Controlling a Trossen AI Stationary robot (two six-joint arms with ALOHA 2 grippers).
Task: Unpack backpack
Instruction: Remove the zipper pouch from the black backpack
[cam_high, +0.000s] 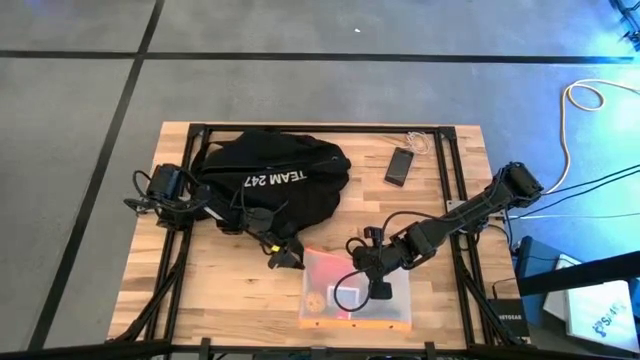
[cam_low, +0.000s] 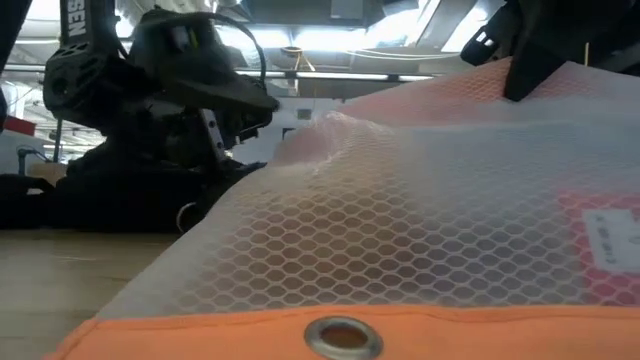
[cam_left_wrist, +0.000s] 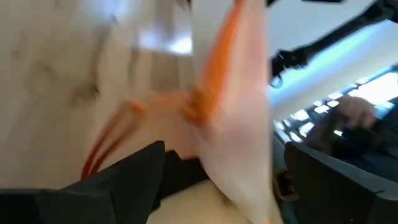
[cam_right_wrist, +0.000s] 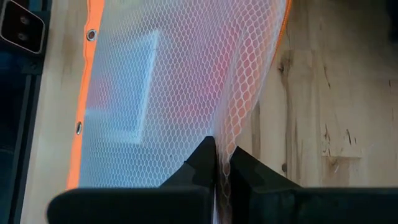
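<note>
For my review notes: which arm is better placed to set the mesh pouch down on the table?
Right. The right gripper is shut on the mesh pouch, pinching its netting. The left gripper sits at the pouch's corner by the backpack; its grip is unclear.

On the table (cam_high: 250, 290), seen from above, the backpack (cam_high: 275, 180) lies at about eleven o'clock from the centre, toward the far left. The phone (cam_high: 400, 166) rests at one o'clock, well apart from the backpack, with a cable (cam_high: 418, 143) just beyond it. The mesh pouch (cam_high: 355, 290) lies at six o'clock, near the front edge. The left gripper (cam_high: 288, 256) sits at the pouch's ten o'clock corner, between pouch and backpack. The right gripper (cam_high: 378, 290) is over the pouch, its fingers pinched together on the mesh.
</note>
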